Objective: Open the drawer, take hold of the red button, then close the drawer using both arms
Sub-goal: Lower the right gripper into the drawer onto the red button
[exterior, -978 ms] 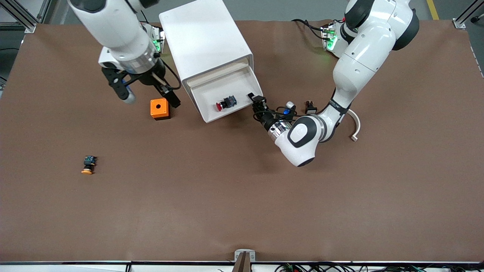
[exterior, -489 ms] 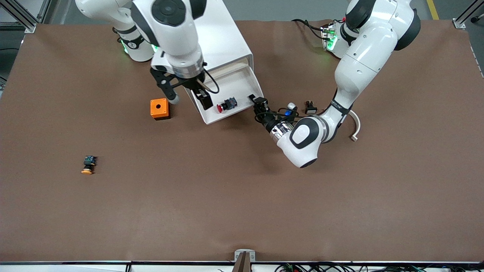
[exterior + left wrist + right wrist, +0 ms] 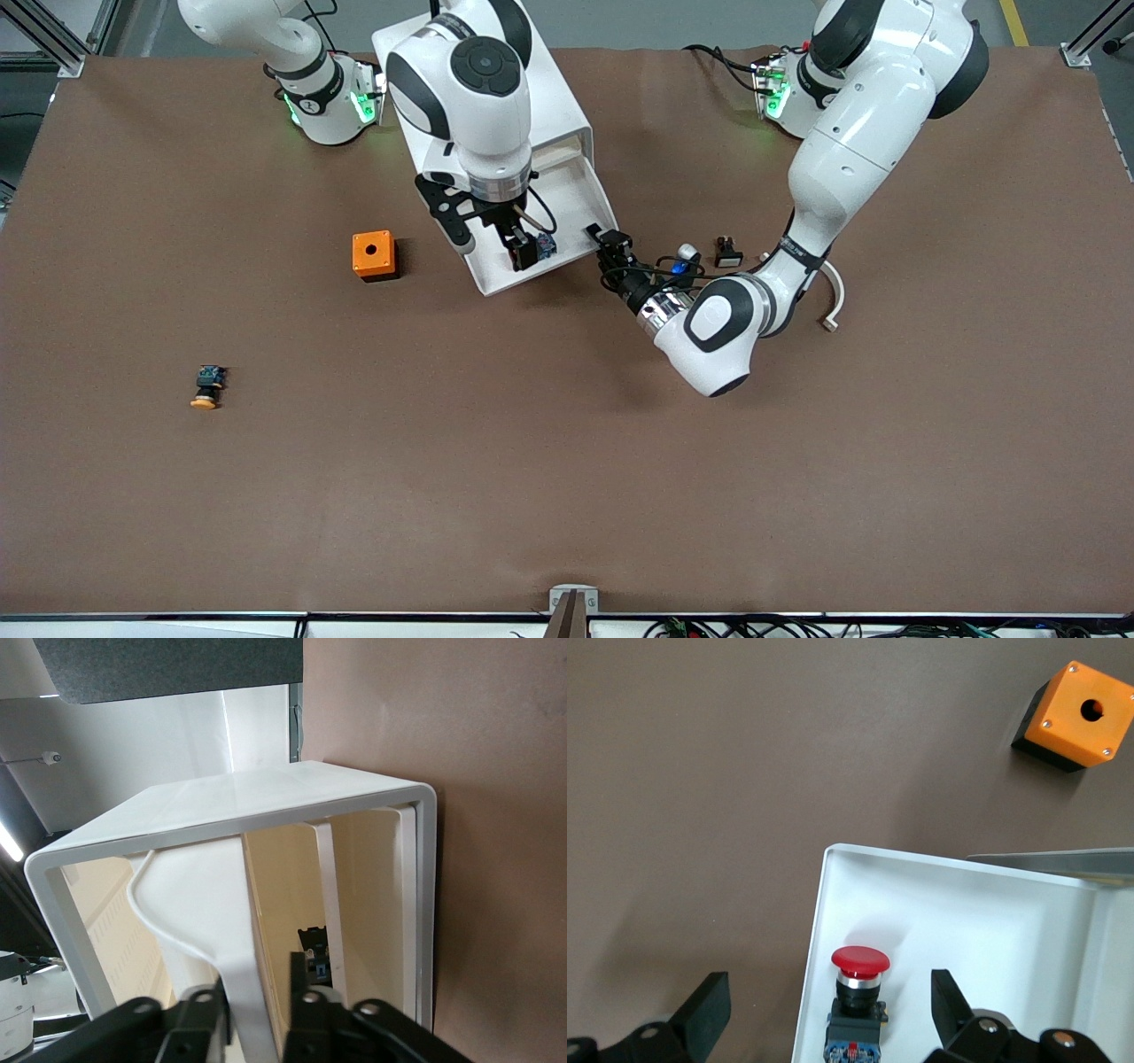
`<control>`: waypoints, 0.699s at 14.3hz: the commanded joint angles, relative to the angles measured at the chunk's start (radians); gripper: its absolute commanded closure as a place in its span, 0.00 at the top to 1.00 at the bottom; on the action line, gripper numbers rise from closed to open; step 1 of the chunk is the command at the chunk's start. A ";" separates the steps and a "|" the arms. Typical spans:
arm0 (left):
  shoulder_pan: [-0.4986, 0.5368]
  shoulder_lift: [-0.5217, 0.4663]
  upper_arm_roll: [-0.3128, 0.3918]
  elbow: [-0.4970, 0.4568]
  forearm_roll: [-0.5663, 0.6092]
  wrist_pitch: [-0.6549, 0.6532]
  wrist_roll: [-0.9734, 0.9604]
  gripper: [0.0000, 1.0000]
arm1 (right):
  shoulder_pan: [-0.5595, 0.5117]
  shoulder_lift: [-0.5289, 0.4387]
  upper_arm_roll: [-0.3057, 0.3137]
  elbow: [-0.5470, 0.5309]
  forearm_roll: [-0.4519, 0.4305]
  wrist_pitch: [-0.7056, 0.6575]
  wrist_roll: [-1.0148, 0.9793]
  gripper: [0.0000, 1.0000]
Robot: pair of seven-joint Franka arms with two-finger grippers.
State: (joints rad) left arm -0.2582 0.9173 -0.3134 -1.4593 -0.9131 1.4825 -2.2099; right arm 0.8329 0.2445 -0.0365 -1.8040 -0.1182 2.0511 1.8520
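The right gripper [image 3: 489, 241] has swung in from the orange cube [image 3: 372, 255] and hangs spread wide over the button [image 3: 858, 994] lying in the open drawer [image 3: 496, 276]. The left gripper [image 3: 605, 241] is loosening at the drawer's corner, so grabbing looks next.

In the front view, upper middle of the frame, the right arm's black two-finger gripper [image 3: 489, 239] covers the small red-capped push button [image 3: 542, 245], leaving only a blue-black corner; the boxy white plastic cabinet [image 3: 567, 111] is largely hidden under that arm; in the left wrist view the black left gripper [image 3: 257, 1014] is cut off at the lower edge.
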 commanded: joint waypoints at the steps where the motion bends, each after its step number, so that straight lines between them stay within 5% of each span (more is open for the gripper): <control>1: 0.016 -0.005 -0.009 0.020 -0.001 -0.002 0.079 1.00 | 0.037 -0.016 -0.010 -0.072 -0.049 0.073 0.087 1.00; 10: 0.093 -0.024 -0.004 0.128 0.019 -0.005 0.514 1.00 | 0.112 0.088 -0.010 -0.077 -0.121 0.169 0.263 1.00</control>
State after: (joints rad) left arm -0.1751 0.9141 -0.3172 -1.3459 -0.9117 1.4817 -1.7849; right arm 0.9301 0.3258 -0.0364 -1.8825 -0.2090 2.2107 2.0786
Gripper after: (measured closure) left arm 0.000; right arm 0.000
